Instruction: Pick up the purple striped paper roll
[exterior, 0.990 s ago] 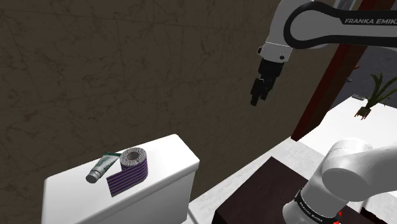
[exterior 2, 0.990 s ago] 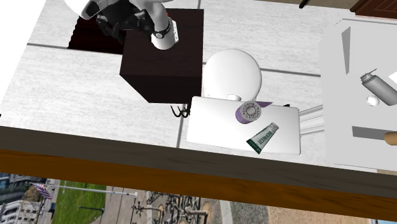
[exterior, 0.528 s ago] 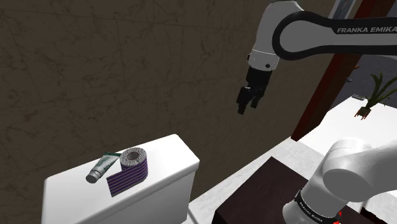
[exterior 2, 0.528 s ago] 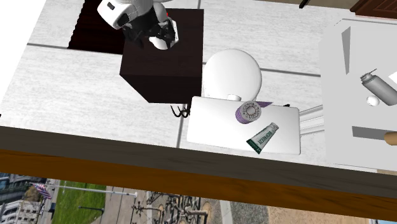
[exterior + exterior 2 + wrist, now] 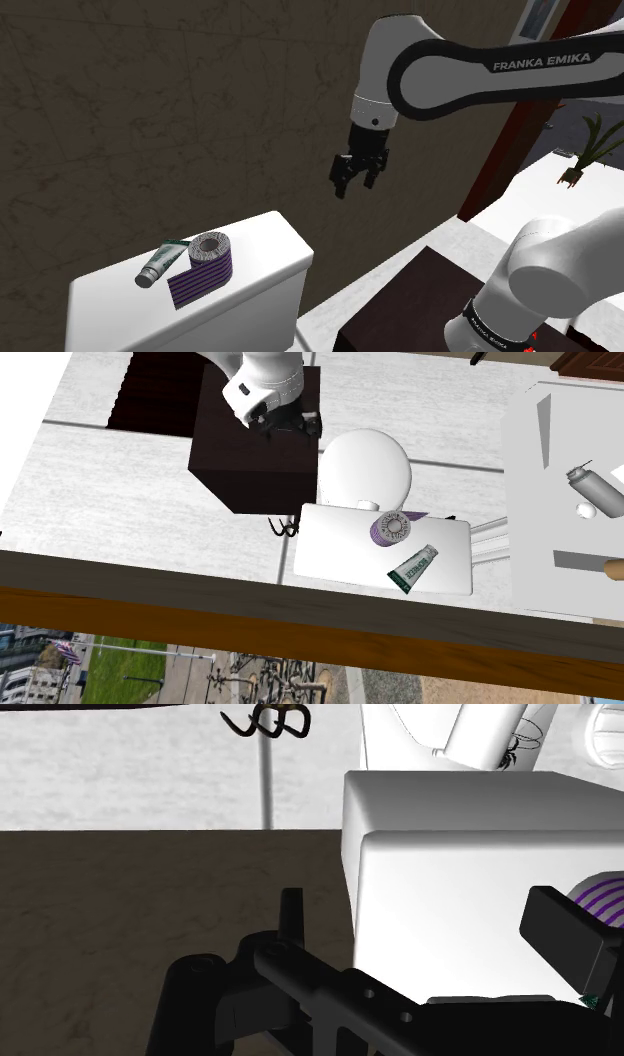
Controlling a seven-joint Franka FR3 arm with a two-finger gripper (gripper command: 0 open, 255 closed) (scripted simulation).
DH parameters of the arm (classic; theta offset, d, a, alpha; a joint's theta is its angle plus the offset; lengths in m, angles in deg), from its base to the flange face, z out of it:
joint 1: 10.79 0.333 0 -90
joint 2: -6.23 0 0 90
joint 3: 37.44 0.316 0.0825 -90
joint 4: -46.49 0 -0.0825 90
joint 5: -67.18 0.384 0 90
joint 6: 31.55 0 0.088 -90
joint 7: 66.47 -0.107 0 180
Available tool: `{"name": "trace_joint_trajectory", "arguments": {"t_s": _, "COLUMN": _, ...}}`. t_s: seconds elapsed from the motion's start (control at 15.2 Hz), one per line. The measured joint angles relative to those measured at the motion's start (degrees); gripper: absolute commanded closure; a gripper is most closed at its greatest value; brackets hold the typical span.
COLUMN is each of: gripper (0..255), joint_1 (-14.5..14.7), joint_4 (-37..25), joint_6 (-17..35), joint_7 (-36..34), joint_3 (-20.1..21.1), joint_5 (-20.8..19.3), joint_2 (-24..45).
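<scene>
The purple striped paper roll point(image 5: 203, 264) stands on its end on the white toilet tank point(image 5: 255, 262), next to a green-and-grey tube point(image 5: 160, 263). From above, the roll point(image 5: 390, 529) rests near the middle of the tank lid point(image 5: 335, 552), with the tube point(image 5: 413, 568) beside it. My black gripper point(image 5: 348, 180) hangs in the air well above the tank, off toward the shoulder view's right, holding nothing. In the wrist view the fingers point(image 5: 290, 919) stand apart, and the roll's striped edge point(image 5: 603, 901) peeks out behind the other finger.
The dark brown stand point(image 5: 255, 452) sits beside the white toilet bowl point(image 5: 365, 467). A thin hooked rack point(image 5: 283, 530) stands by the tank's corner. A dark mottled wall point(image 5: 150, 110) rises behind the tank. A white counter point(image 5: 565, 492) holds small items, and a potted plant point(image 5: 585, 150) stands at the shoulder view's right.
The arm has swung toward the shoulder view's left and lower, bringing the gripper closer to the toilet tank. The roll and tube have not moved.
</scene>
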Motion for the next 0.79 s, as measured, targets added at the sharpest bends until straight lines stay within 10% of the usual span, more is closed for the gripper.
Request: {"name": "trace_joint_trajectory", "arguments": {"t_s": 0.79, "gripper": 0, "joint_1": -1.9, "joint_4": -13.2, "joint_6": 9.8, "joint_7": -27.7, "joint_3": 16.8, "joint_5": -5.0, "joint_2": 23.0}}
